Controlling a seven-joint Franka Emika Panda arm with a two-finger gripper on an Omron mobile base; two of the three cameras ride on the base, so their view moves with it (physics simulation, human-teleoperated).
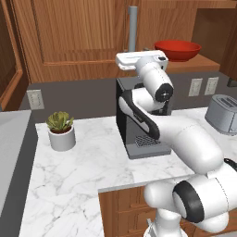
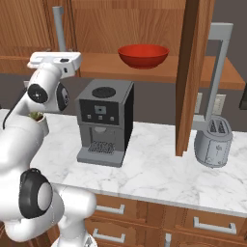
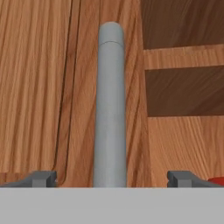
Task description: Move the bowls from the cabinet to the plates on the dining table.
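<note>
A glossy red bowl [image 1: 177,50] [image 2: 143,55] sits on the open shelf of the brown wooden cabinet [image 1: 69,32], above the coffee machine. My gripper [image 3: 111,178] is raised to the closed left door, left of the bowl. It is open, its fingertips [image 3: 43,178] wide apart on either side of the door's vertical grey bar handle [image 3: 110,105] [image 1: 133,28], touching neither side of it. The white hand [image 1: 141,60] [image 2: 55,60] is level with the handle's lower end. A sliver of red [image 3: 216,179] shows at the hand view's lower right. The plates and the dining table are out of view.
The cabinet's right door [image 2: 193,72] stands open, jutting out over the marble counter [image 1: 92,162], its grey handle [image 2: 217,72] outward. Below the shelf stand a dark coffee machine [image 1: 139,125] [image 2: 103,120], a toaster [image 2: 213,142] to the right and a potted plant [image 1: 61,132] to the left.
</note>
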